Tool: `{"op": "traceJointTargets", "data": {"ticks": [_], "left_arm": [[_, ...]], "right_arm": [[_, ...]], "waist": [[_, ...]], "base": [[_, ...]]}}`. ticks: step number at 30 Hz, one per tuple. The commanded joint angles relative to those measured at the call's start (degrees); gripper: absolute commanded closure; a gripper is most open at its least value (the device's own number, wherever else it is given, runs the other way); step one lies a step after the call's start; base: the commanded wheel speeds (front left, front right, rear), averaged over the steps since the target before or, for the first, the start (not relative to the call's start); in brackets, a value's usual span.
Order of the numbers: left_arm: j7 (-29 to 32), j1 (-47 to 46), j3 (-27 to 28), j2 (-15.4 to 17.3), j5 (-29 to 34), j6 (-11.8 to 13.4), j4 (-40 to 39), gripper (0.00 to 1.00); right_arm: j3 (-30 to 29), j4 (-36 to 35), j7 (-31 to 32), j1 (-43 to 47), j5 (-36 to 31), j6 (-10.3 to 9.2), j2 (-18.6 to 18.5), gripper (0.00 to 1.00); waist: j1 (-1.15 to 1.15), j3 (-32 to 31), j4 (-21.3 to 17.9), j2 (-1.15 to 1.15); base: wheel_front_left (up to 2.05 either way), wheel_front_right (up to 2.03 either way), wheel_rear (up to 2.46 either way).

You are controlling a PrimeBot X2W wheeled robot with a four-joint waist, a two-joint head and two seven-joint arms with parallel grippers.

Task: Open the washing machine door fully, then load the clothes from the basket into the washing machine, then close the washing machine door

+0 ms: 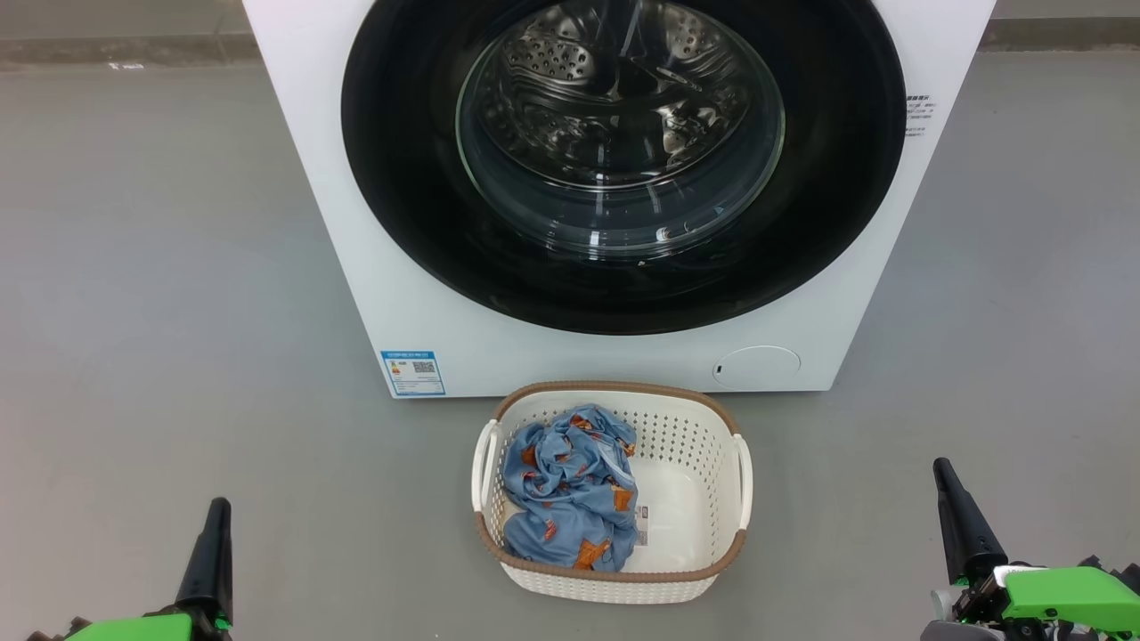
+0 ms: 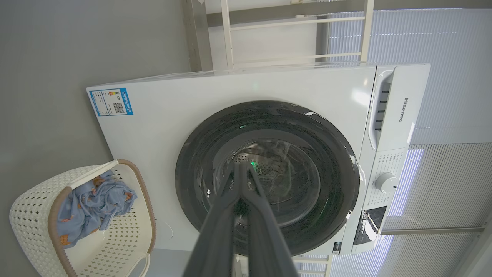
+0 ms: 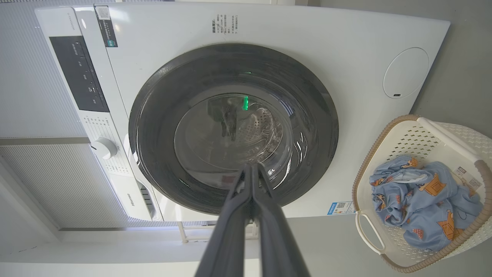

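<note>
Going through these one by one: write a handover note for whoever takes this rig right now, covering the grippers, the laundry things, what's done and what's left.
Left gripper: shut, empty, low at the left, touching nothing.
Right gripper: shut, empty, low at the right.
Washing machine door: closed on the washing machine.
Clothes: bunched in the left half of the basket, which sits on the floor before the machine.
Done: nothing yet.
Left: open the door fully, load the clothes, close the door.

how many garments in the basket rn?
1: a light blue garment with orange figures, bunched in the half of the basket on the robot's left. Another piece may be hidden underneath it; the frames can't rule that out.
</note>
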Motion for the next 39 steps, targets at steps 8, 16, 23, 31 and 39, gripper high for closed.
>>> {"op": "traceJointTargets", "data": {"ticks": [8, 16, 23, 31, 39], "left_arm": [[-0.11, -2.07, 1.76, 0.93, -0.15, -0.66, -1.14, 1.0], [-0.11, -2.07, 1.76, 0.93, -0.15, -0.66, -1.14, 1.0], [-0.11, -2.07, 1.76, 0.93, -0.15, -0.66, -1.15, 1.0], [0.0, 0.05, -0.02, -0.04, 0.0, 0.03, 0.18, 0.0], [-0.57, 0.54, 0.06, -0.39, -0.03, 0.0, 0.6, 0.0]], "right_arm": [[1.34, -1.28, 0.47, -2.61, -0.69, -0.05, -0.21, 1.0], [1.33, -1.28, 0.48, -2.61, -0.7, -0.05, -0.21, 1.0], [1.33, -1.28, 0.48, -2.61, -0.7, -0.05, -0.21, 1.0], [0.01, 0.16, -0.04, 0.07, 0.03, 0.0, 0.02, 0.0], [0.87, 0.44, -0.98, 0.26, 0.16, 0.01, 0.23, 0.0]], "waist": [[0.0, 0.0, 0.0, 0.0], [0.0, 0.0, 0.0, 0.0], [0.0, 0.0, 0.0, 0.0], [0.0, 0.0, 0.0, 0.0], [0.1, -0.04, 0.07, 0.0]], "base": [[0.0, 0.0, 0.0], [0.0, 0.0, 0.0], [0.0, 0.0, 0.0], [0.0, 0.0, 0.0], [0.0, 0.0, 0.0]]}}
